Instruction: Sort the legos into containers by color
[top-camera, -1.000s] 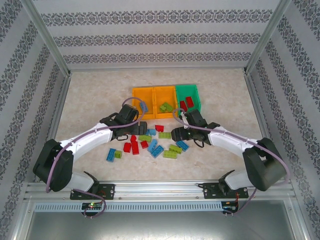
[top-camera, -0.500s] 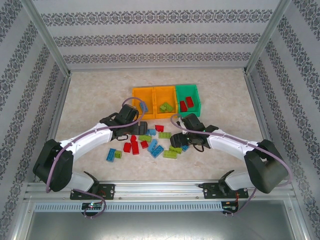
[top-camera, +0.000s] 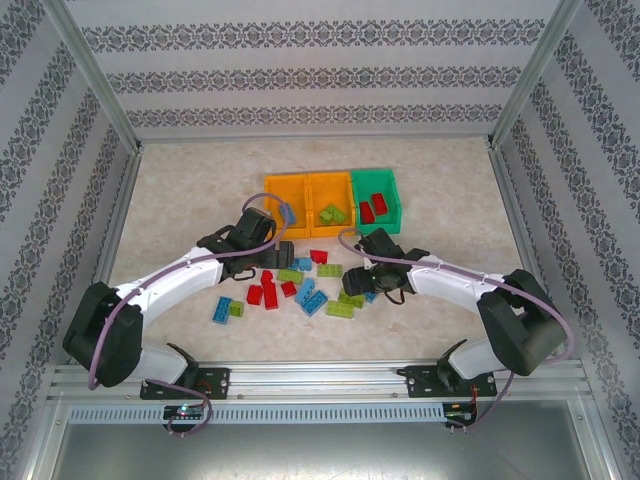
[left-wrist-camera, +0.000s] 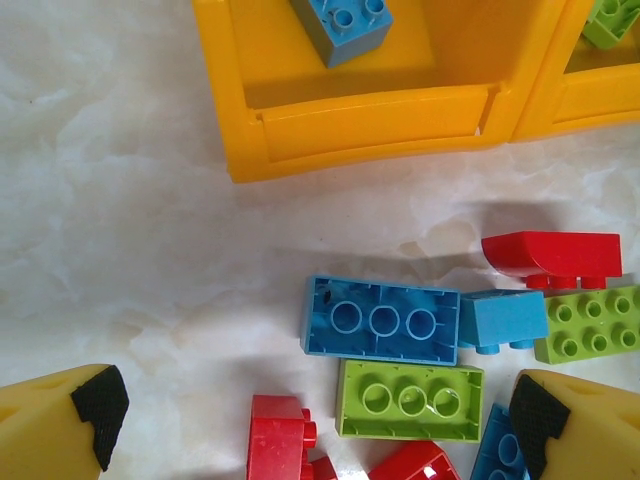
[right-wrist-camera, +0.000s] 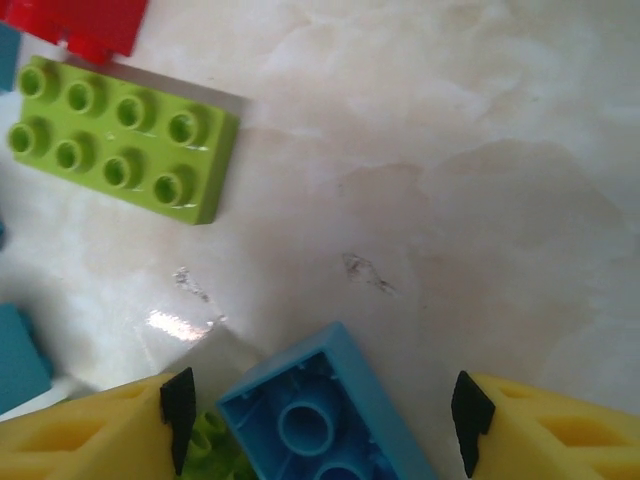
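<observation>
Left gripper, right gripper over legos; jaws unclear.

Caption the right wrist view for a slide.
Open right gripper straddling upturned blue brick; lime brick, red brick beyond.

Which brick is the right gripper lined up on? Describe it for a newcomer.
From the green bin ending the row, come nearer to the right gripper. Between its fingers lies a blue brick, upside down with its hollow underside showing, unlike the studs-up lime brick nearby.
</observation>
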